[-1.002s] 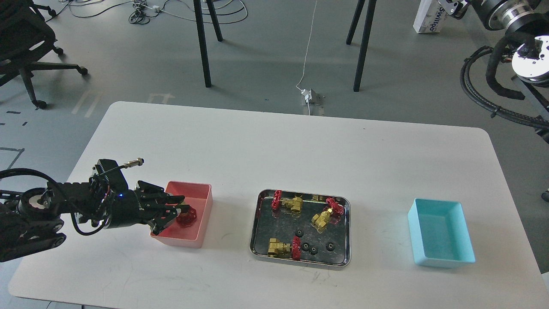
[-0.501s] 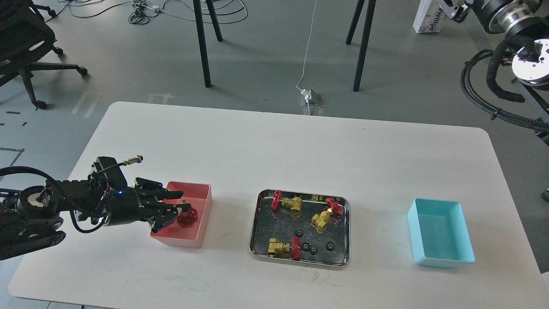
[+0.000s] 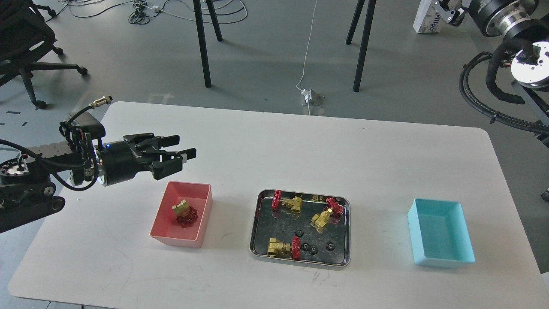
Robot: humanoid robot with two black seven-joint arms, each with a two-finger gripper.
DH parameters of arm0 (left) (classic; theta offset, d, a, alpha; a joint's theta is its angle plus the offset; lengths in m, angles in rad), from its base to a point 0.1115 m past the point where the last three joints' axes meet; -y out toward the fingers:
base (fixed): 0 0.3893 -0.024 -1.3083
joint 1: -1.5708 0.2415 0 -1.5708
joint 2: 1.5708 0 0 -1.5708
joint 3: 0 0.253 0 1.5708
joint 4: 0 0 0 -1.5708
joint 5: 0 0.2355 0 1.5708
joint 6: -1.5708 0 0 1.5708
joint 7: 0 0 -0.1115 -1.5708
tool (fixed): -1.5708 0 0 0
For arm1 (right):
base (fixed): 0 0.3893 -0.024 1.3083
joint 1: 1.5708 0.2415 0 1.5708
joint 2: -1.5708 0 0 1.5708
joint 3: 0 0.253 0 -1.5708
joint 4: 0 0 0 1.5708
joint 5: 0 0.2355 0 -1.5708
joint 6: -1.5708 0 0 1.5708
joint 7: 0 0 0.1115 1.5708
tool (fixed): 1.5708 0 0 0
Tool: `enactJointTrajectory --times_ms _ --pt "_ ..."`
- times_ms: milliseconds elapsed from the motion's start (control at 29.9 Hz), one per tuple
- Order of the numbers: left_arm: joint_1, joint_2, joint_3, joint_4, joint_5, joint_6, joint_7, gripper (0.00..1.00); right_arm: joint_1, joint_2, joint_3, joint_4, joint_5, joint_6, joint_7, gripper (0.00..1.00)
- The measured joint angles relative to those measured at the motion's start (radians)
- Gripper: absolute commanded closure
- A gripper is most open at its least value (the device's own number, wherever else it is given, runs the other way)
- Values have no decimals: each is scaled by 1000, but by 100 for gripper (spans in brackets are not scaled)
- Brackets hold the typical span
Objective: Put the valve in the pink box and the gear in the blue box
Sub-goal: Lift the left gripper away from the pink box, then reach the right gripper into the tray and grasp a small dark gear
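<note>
One valve (image 3: 184, 212), brass with a red handwheel, lies inside the pink box (image 3: 165, 234) at the table's left. My left gripper (image 3: 185, 146) is open and empty, raised above and behind the pink box. Three more valves (image 3: 288, 203) (image 3: 325, 213) (image 3: 281, 247) lie in the steel tray (image 3: 257, 223) at the middle, with several tiny black gears (image 3: 306, 246) near its front. The blue box (image 3: 441, 231) stands empty at the right. My right arm shows at the top right; its gripper (image 3: 446, 9) is small and partly cut off.
The white table's rounded edges (image 3: 274, 302) frame the scene. Off the table are an office chair (image 3: 25, 47) at the far left, black stand legs (image 3: 206, 43) behind, and black hoses (image 3: 493, 86) at the right.
My left gripper let go of the valve in the pink box, opened, and rose up and back out of the box. The valve now lies in the box on its own.
</note>
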Motion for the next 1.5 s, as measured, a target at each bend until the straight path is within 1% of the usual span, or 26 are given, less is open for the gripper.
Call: enactJointTrajectory --times_ms 134,234,301,401,501,568,635,701,768,868,935,969,1069,1136,1169,1303,1436,1503 --pt "14 -4 -180 -95 -257 -125 0 24 40 -23 -208 62 -273 4 -1 1" --pt "26 -46 -291 -140 -471 -199 0 24 74 -75 -355 153 -443 6 -1 1" --pt "37 -85 -376 -158 -615 -253 0 22 116 -108 -455 222 -526 18 -1 1" --pt "74 -156 -532 -166 -856 -356 0 18 217 -142 -632 333 -638 51 -1 1" --pt "133 -217 -680 -161 -1045 -493 0 16 316 -156 -805 447 -745 77 -2 1" --pt "177 -258 -761 -152 -1116 -577 0 16 374 -157 -914 531 -834 86 -3 1" --pt "210 -288 -810 -142 -1143 -616 0 16 423 -153 -997 605 -914 99 -3 1" --pt "235 -307 -834 -136 -1152 -632 0 16 480 -138 -1071 664 -981 140 -3 1" --pt "254 -314 -843 -134 -1154 -640 0 16 539 -107 -1135 698 -1034 211 -3 1" --pt "277 -320 -847 -132 -1155 -643 0 16 592 -51 -1182 708 -1075 291 -2 2" --pt "286 -329 -847 -132 -1155 -643 0 16 600 -12 -1197 708 -1098 312 -2 5" --pt "288 -334 -847 -132 -1155 -643 0 16 601 11 -1210 709 -1114 316 -2 9" --pt "293 -349 -848 -132 -1155 -643 0 16 600 81 -1265 706 -1159 318 -2 27" --pt "296 -356 -849 -133 -1156 -642 0 16 595 122 -1298 699 -1174 310 -2 37" --pt "296 -361 -849 -135 -1156 -642 0 16 592 140 -1311 693 -1179 303 -3 39" --pt "298 -376 -849 -139 -1156 -641 0 16 561 200 -1335 670 -1183 269 -5 44" --pt "303 -391 -849 -141 -1155 -641 0 16 523 258 -1347 601 -1182 241 -12 49" --pt "306 -396 -849 -141 -1154 -642 0 16 509 281 -1348 573 -1182 234 -15 49"
